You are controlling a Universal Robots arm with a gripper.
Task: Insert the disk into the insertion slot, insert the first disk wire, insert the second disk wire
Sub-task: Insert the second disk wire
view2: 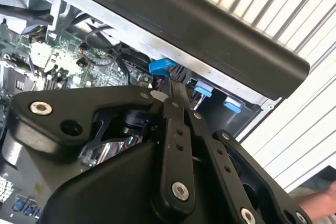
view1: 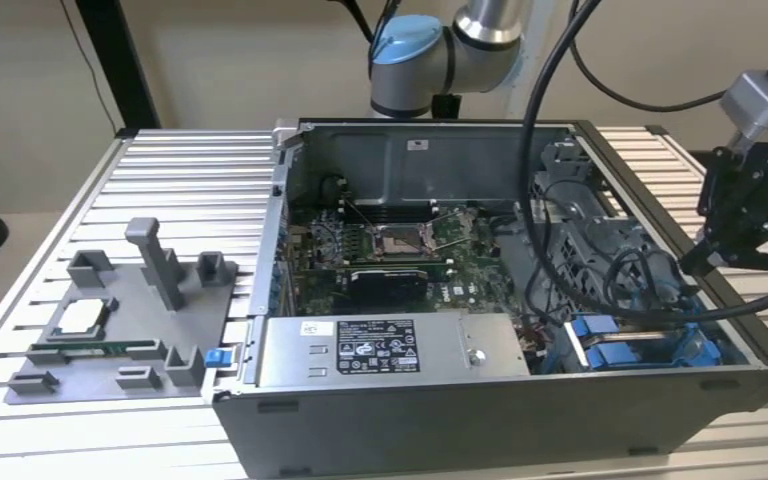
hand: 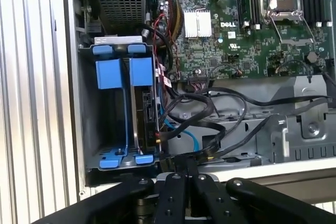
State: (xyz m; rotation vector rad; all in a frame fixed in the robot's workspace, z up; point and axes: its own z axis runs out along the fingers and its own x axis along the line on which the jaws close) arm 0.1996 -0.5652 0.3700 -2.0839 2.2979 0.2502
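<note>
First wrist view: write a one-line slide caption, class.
Gripper poised at the edge of the open case beside the blue-railed insertion slot, black cables looping past the green motherboard.

Desk [view1: 184, 170]: ribbed aluminium, carrying the open case [view1: 491, 420].
Motherboard [view1: 398, 250]: green, inside the case.
Power-supply box [view1: 371, 352]: grey, white label, beside the motherboard.
Fixture plate [view1: 117, 335]: grey, on the exterior view's left.

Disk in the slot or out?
In. In the first wrist view the disk in its blue frame stands inside the insertion slot; whether fully seated, cannot tell.
</note>
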